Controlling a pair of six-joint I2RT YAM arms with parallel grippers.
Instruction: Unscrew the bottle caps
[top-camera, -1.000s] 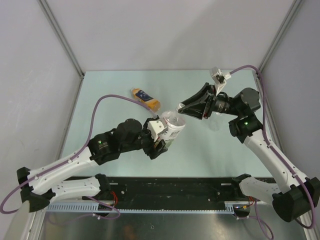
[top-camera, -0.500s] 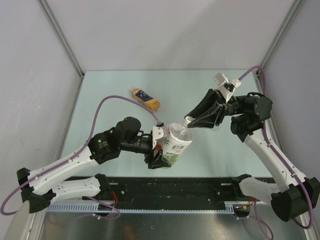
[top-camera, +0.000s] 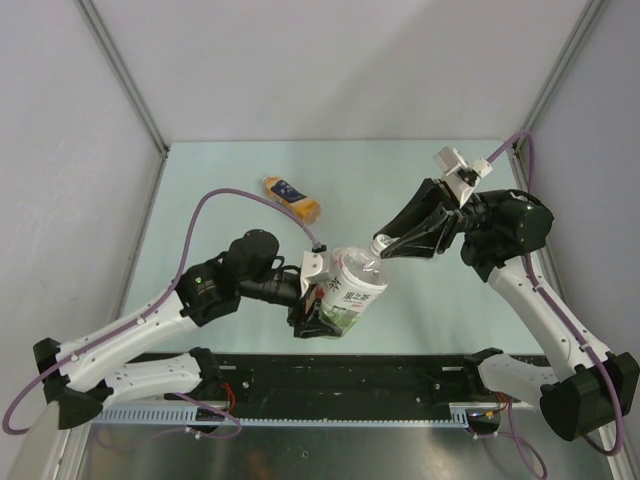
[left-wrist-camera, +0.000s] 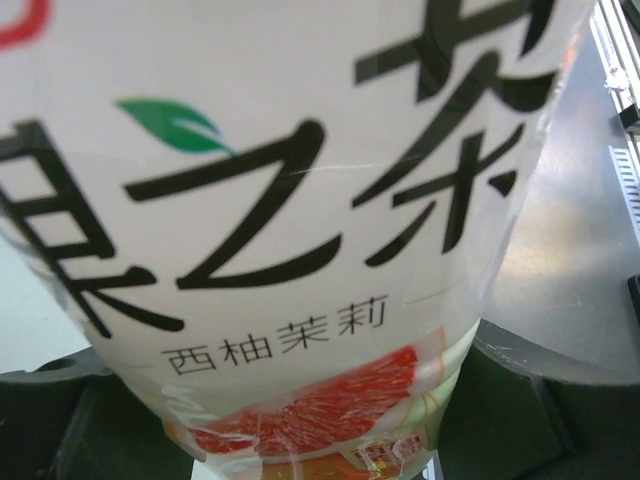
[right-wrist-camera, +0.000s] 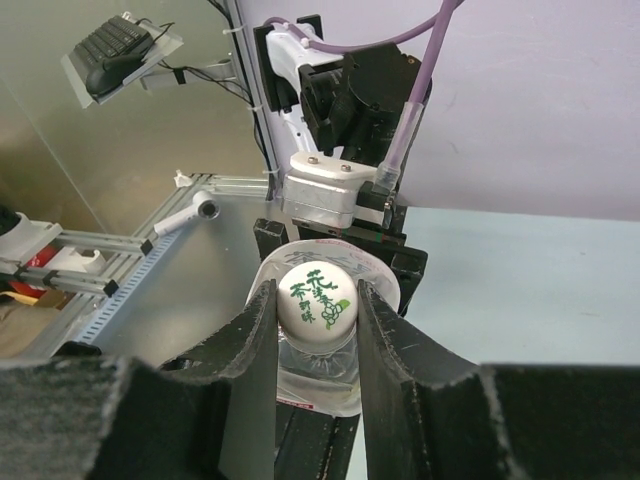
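Since a second ago the right gripper (top-camera: 383, 246) has kept hold of the drink bottle (top-camera: 356, 288), and the left gripper (top-camera: 318, 298) has tipped the bottle lower. It is clear plastic under a glossy white label with black characters and a grapefruit slice. Its bottle cap (right-wrist-camera: 317, 298), at the raised neck end, is smooth, domed and off-white with green print. The right gripper's fingers (right-wrist-camera: 255, 330) pinch that cap from both sides. The left gripper clamps the bottle's lower body.

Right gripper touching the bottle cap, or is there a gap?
Touching. Right wrist view: both fingers of the right gripper press the sides of the white cap on the bottle, no gap either side.
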